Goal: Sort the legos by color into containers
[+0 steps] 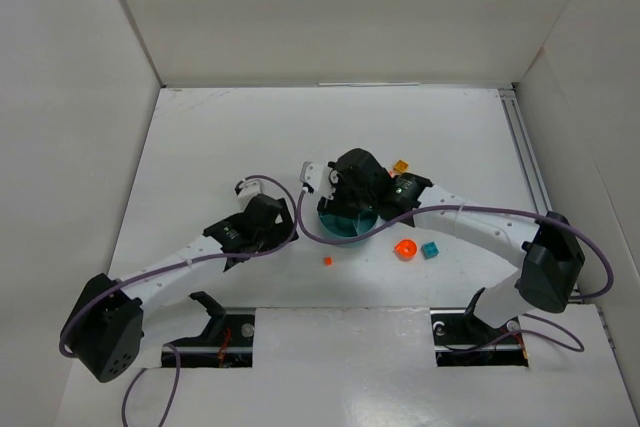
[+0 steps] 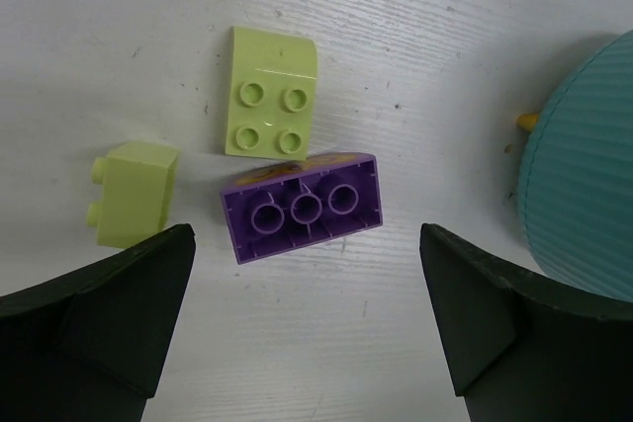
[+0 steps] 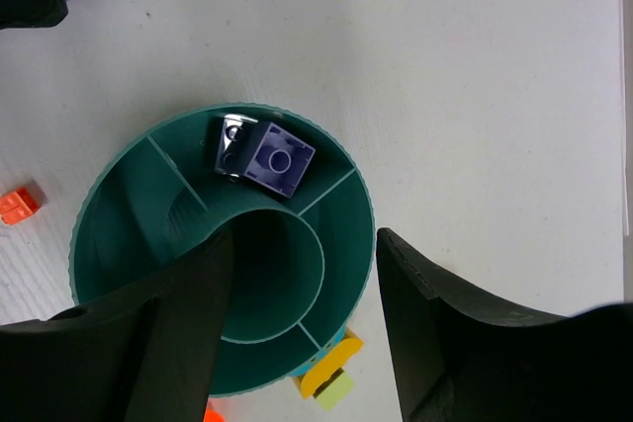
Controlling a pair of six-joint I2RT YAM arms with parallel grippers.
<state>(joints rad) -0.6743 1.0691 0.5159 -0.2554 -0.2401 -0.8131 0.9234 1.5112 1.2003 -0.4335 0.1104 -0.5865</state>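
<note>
The round teal dish [image 3: 109, 195] has a centre cup ringed by wedge compartments. One far wedge holds two purple legos [image 3: 277, 158]. My right gripper [image 3: 302, 264] hangs open over the centre cup with nothing between its fingers. My left gripper [image 2: 307, 244] is open just above the table, left of the dish [image 2: 584, 175]. An upturned purple lego [image 2: 302, 207] lies just ahead of its fingertips. Beyond it sits a yellow-green lego [image 2: 269, 94], and a smaller yellow-green lego [image 2: 134, 190] lies to the left. From above, both grippers crowd the dish [image 1: 348, 222].
Loose bricks lie around the dish: a small orange one [image 1: 327, 260], an orange-red piece [image 1: 405, 248] and a teal brick [image 1: 431, 250] in front, an orange-yellow one [image 1: 401, 165] behind. A yellow brick [image 3: 331, 363] leans against the dish's outer wall. White walls enclose the table.
</note>
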